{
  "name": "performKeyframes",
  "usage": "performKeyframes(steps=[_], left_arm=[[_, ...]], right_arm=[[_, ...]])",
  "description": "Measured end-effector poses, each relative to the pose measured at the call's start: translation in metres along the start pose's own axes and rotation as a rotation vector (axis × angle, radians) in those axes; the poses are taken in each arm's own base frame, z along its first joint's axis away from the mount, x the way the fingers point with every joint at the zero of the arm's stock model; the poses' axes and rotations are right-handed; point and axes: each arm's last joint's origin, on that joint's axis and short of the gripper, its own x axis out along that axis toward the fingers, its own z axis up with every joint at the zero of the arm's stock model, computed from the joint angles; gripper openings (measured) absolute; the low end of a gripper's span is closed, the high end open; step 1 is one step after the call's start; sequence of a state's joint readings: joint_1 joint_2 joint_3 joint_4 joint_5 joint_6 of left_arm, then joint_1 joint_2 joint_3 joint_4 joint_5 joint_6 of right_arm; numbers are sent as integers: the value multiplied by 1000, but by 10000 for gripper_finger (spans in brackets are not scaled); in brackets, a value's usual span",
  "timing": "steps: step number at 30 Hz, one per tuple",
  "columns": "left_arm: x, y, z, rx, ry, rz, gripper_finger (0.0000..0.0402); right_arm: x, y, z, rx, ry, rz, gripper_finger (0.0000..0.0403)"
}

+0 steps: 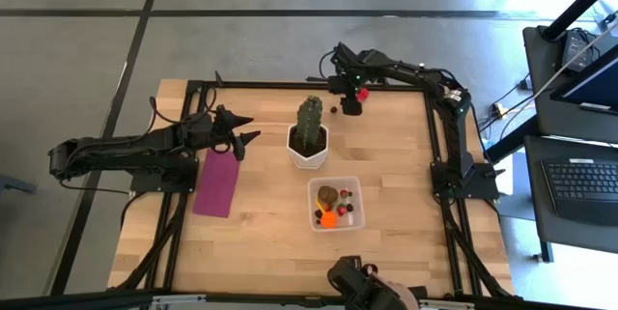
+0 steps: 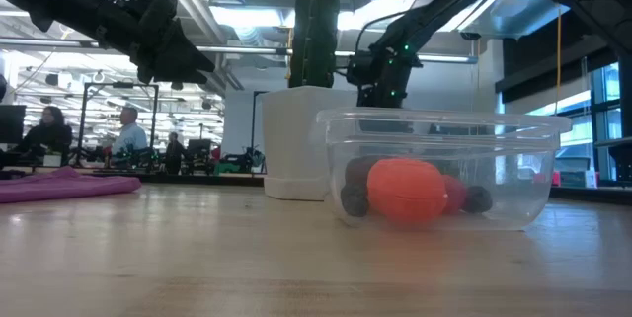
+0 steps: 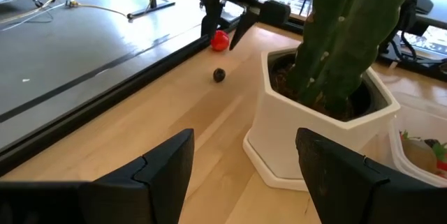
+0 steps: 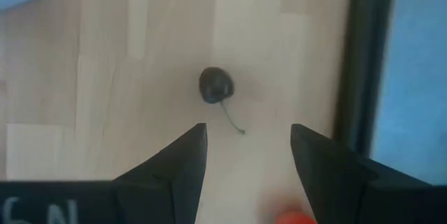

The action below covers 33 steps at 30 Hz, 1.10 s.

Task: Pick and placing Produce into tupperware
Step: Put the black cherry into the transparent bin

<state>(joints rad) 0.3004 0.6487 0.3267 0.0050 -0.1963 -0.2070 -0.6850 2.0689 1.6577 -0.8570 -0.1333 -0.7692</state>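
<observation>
The clear tupperware [image 1: 335, 204] stands on the table's near middle and holds several produce pieces, an orange one [image 2: 407, 189] foremost. Two loose pieces lie near the far edge: a dark cherry with a stem [image 4: 216, 84] and a red piece [image 3: 220, 40]. My right gripper [image 4: 248, 137] hangs open above them, pointing steeply down. The cherry lies just ahead of its fingertips, and the red piece [image 1: 362, 94] lies under the gripper beside one finger. My left gripper [image 1: 246, 131] waits open at the table's left, above the table and left of the cactus pot.
A green cactus in a white pot [image 1: 309, 141] stands mid-table between the loose pieces and the tupperware. A flat magenta rectangle [image 1: 217, 183] lies at the left. The black frame rail [image 4: 363, 56] runs along the far edge close to the right gripper. A dark device [image 1: 372, 286] sits at the near edge.
</observation>
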Motion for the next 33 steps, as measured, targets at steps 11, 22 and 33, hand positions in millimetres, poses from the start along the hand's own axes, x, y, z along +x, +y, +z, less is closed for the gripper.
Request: performKeyframes(steps=[11,22,33], left_arm=[[0,0,0,7,0,0,244],[0,0,0,7,-1,0,244],[0,0,0,6,-2,0,244]], right_arm=[[39,8,3,-47,57,67,207],[45,4,6,-53,30,25,207],[45,5,6,-53,31,27,207]])
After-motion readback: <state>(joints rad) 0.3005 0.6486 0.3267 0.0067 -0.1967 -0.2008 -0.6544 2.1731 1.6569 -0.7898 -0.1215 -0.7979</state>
